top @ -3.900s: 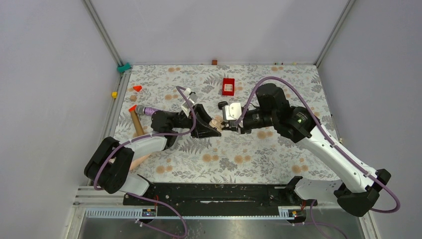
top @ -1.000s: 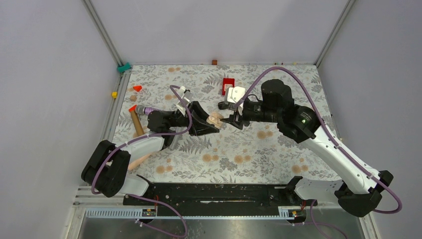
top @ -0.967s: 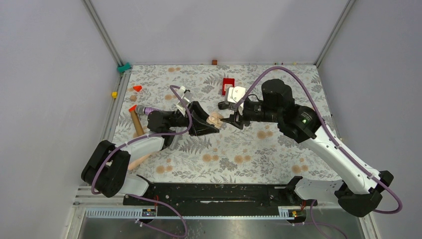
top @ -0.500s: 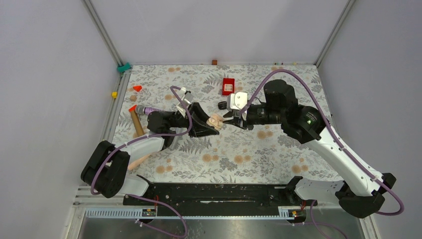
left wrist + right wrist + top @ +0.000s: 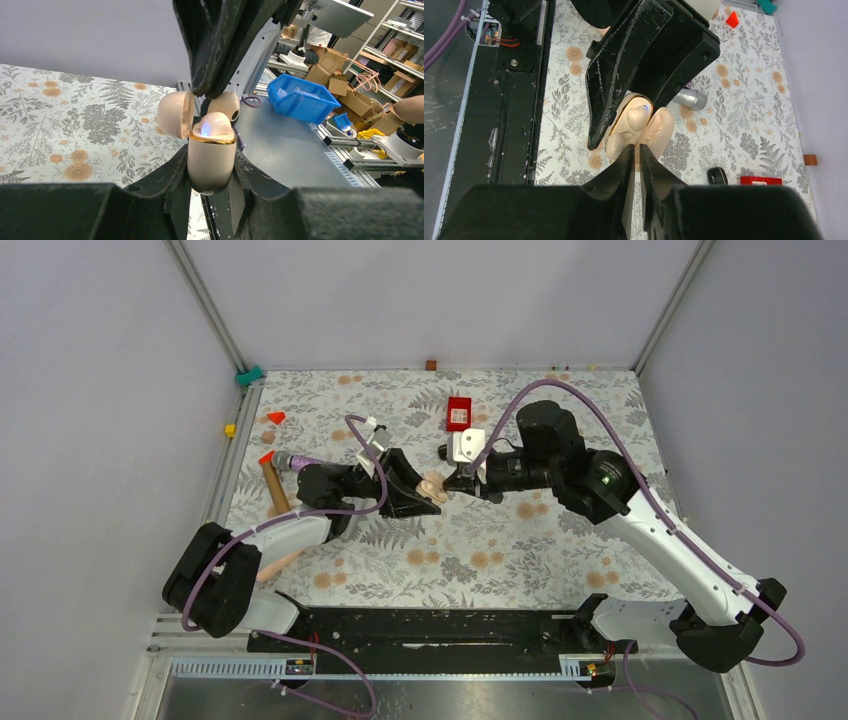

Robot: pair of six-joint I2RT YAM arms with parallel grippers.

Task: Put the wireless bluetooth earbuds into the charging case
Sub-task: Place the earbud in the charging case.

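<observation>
The charging case (image 5: 211,160) is beige with a gold rim, and my left gripper (image 5: 211,172) is shut on it and holds it upright off the table. Its lid (image 5: 175,114) is swung open. One beige earbud (image 5: 212,127) with a blue light sits in the case. A second earbud (image 5: 223,105) sits beside it, under the tips of my right gripper. In the right wrist view both earbuds (image 5: 636,116) (image 5: 616,142) show beside the lid (image 5: 661,127). My right gripper (image 5: 635,148) is shut, its tips against the case mouth with nothing seen between them. From above, the two grippers (image 5: 425,495) (image 5: 452,483) meet mid-table.
A red box (image 5: 459,413) and a small black oval object (image 5: 445,451) lie just behind the grippers. At the left are a wooden stick (image 5: 272,487), a silver-purple cylinder (image 5: 290,460) and red triangles (image 5: 276,417). Small blocks line the mat's far edge.
My right gripper has stayed near the case mouth and its jaws have shut. The left gripper has held the case still.
</observation>
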